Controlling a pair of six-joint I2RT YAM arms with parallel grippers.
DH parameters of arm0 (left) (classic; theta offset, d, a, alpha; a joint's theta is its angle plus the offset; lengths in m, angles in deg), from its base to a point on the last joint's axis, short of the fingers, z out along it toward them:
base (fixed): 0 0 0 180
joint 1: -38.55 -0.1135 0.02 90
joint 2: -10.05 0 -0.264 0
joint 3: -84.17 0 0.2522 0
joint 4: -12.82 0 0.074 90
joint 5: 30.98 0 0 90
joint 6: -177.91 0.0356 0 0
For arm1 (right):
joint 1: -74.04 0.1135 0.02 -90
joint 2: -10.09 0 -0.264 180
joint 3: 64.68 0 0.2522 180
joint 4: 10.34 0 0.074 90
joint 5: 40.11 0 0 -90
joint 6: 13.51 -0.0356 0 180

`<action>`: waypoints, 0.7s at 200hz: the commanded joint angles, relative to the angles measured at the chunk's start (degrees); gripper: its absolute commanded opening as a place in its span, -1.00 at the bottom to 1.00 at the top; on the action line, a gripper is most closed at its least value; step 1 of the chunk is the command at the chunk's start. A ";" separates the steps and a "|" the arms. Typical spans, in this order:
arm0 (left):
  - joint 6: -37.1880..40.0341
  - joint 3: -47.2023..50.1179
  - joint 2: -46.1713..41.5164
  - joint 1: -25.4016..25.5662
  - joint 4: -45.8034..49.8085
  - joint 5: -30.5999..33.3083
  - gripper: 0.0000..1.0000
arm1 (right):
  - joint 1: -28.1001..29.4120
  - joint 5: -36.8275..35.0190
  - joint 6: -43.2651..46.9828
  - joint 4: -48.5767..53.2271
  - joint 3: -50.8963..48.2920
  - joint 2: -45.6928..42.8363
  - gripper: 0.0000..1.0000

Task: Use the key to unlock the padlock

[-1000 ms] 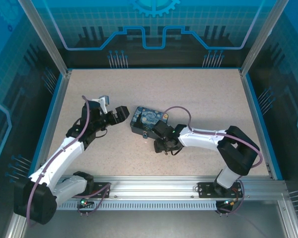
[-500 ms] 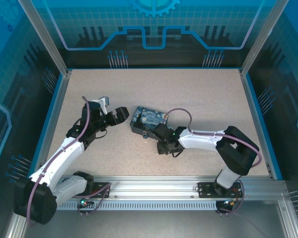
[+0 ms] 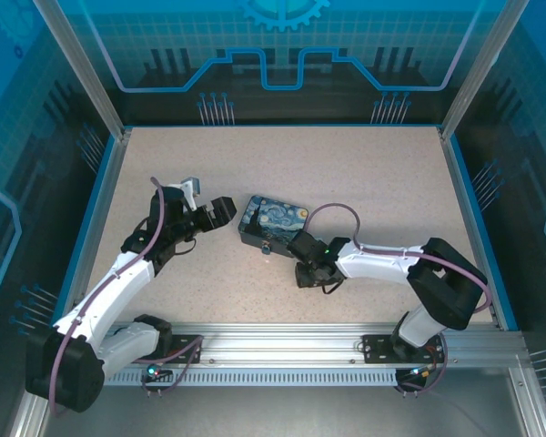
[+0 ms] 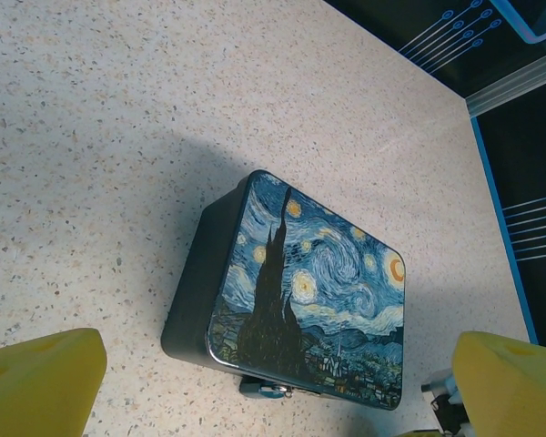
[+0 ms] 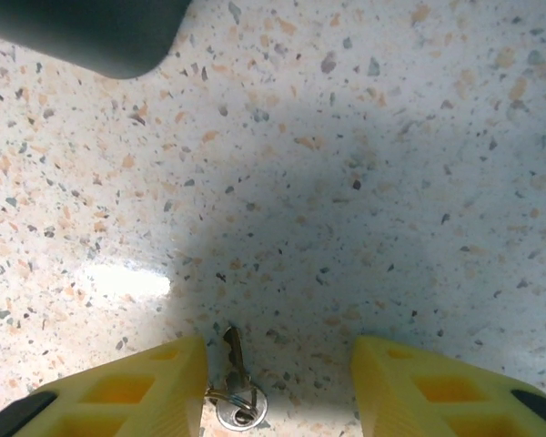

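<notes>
In front of the tin [image 3: 271, 218], the key [image 5: 235, 387] is found on the tabletop [image 5: 391, 137] between the right gripper's [image 5: 278, 373] half-closed fingers [image 5: 136, 387], touching one, unclamped; an off-centre closure could flick it aside. The padlock [image 4: 271, 390] is noted at the tin's near edge, the left gripper [image 3: 220, 209] spread wide beside it. Against a second ago, the right arm's [image 3: 437, 273] elbow is swung outward.

painted tin [image 3: 271, 221], R claw [image 3: 307, 273] near it

White arms [image 3: 109, 289], black joints [image 3: 450, 291], yellow fingers [image 5: 118, 387]
</notes>
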 commanded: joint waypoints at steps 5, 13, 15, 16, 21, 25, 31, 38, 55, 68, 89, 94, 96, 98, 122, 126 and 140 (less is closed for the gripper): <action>1.13 0.26 -0.47 -0.34 0.63 -0.34 0.98 | 0.92 3.56 -1.60 6.39 -2.18 -0.75 -0.10; 1.03 0.18 -0.30 -0.34 0.55 -0.35 0.98 | 1.10 3.76 -1.66 6.64 -2.27 -0.96 -0.10; 1.04 0.18 -0.30 -0.34 0.53 -0.35 0.98 | 1.16 3.74 -1.70 6.70 -2.29 -0.95 -0.10; 1.09 0.17 -0.29 -0.37 0.52 -0.35 0.98 | 1.17 3.77 -1.71 6.73 -2.33 -0.94 -0.10; 1.02 0.24 -0.21 -0.38 0.52 -0.35 0.98 | 1.18 3.89 -1.75 6.90 -2.38 -1.03 -0.11; 1.04 0.16 -0.13 -0.36 0.58 -0.35 0.98 | 1.27 3.97 -1.79 6.97 -2.47 -1.11 -0.11; 1.05 0.18 -0.03 -0.32 0.48 -0.41 0.98 | 1.27 4.13 -1.89 7.02 -2.68 -1.18 -0.12; 1.05 0.09 0.05 -0.35 0.39 -0.41 0.98 | 1.35 4.26 -2.02 7.10 -2.85 -1.29 -0.13; 1.04 0.09 0.28 -0.35 0.33 -0.52 0.98 | 1.58 4.51 -2.53 7.11 -3.31 -1.64 -0.17; 0.89 0.17 0.32 -0.38 0.27 -0.52 0.98 | 1.69 4.78 -2.76 7.21 -3.42 -1.82 -0.18; 0.87 0.17 0.42 -0.36 0.17 -0.52 0.98 | 2.03 4.90 -3.03 7.50 -3.50 -2.00 -0.22; 0.88 0.20 0.41 -0.37 0.17 -0.52 0.98 | 2.02 4.87 -3.03 7.54 -3.50 -2.00 -0.24; 0.87 0.18 0.41 -0.32 0.23 -0.52 0.98 | 2.03 4.85 -3.08 7.54 -3.54 -2.00 -0.25; 0.94 0.17 0.41 -0.38 0.18 -0.52 0.98 | 2.10 4.87 -3.06 7.54 -3.58 -2.00 -0.25; 0.79 0.17 0.43 -0.38 0.17 -0.51 0.98 | 2.14 4.94 -3.16 7.41 -3.81 -1.91 -0.34; 0.78 0.17 0.41 -0.33 0.17 -0.53 0.98 | 2.14 4.98 -3.19 7.30 -3.77 -1.91 -0.35; 0.83 0.17 0.41 -0.32 0.17 -0.61 0.98 | 2.11 5.00 -3.13 7.36 -3.77 -1.91 -0.40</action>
